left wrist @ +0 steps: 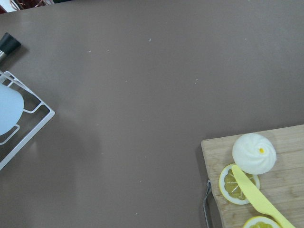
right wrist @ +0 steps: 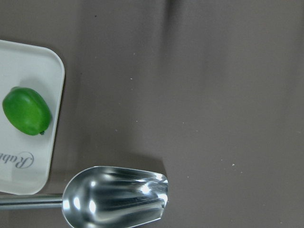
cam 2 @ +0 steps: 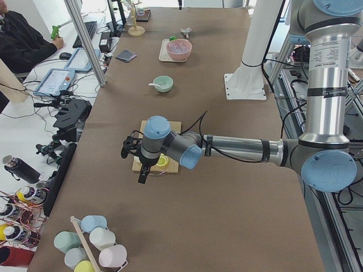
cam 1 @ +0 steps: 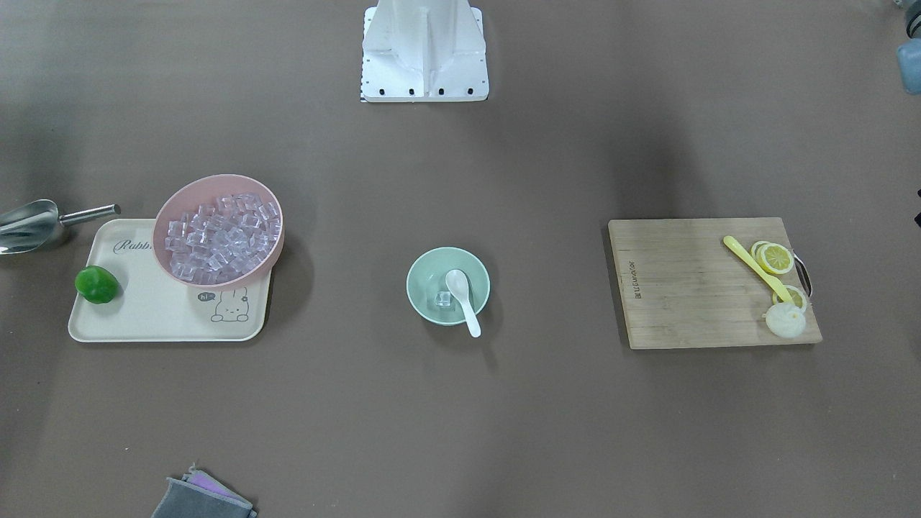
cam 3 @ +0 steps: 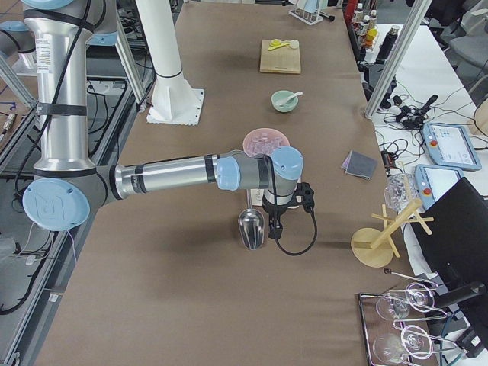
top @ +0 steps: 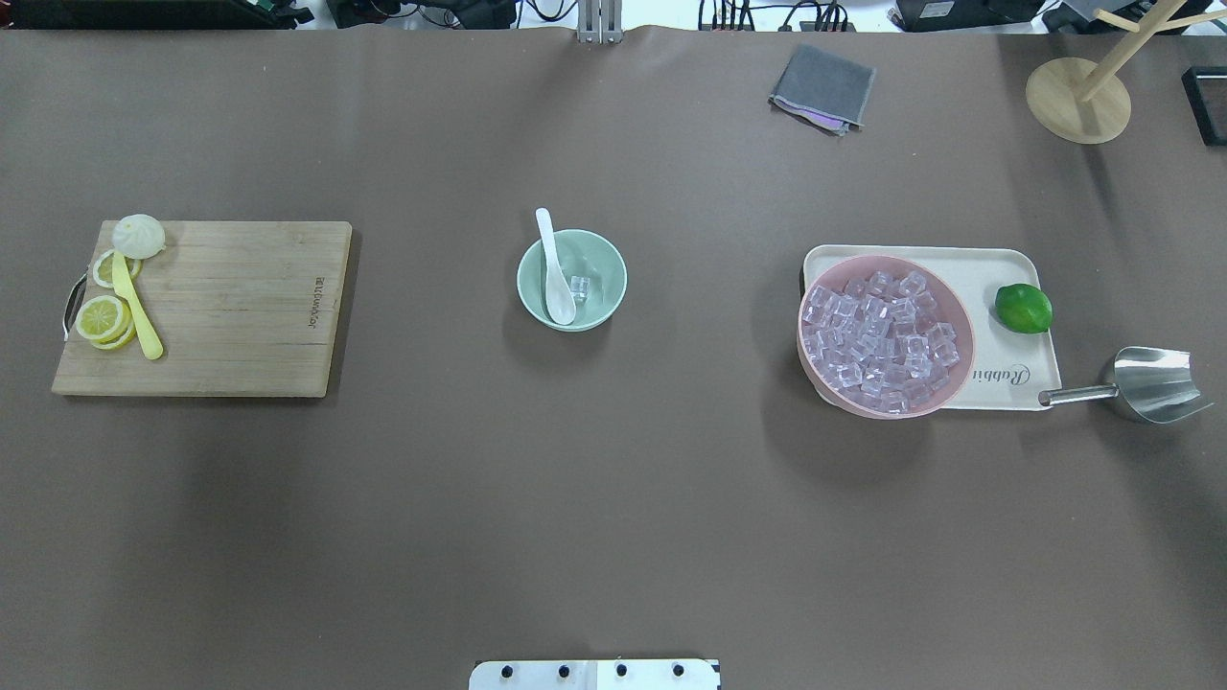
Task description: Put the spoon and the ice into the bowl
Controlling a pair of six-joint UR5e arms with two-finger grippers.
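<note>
The mint-green bowl stands at the table's middle, also in the overhead view. The white spoon lies in it with its scoop inside and its handle over the rim. One clear ice cube sits in the bowl beside the scoop. My left gripper hovers above the cutting board's end, and my right gripper hovers by the metal scoop. Both show only in the side views, and both are open.
A pink bowl full of ice cubes sits on a cream tray with a lime. A metal scoop lies beside the tray. A wooden cutting board holds lemon slices, a yellow utensil and a bun. A grey cloth lies near the table's edge.
</note>
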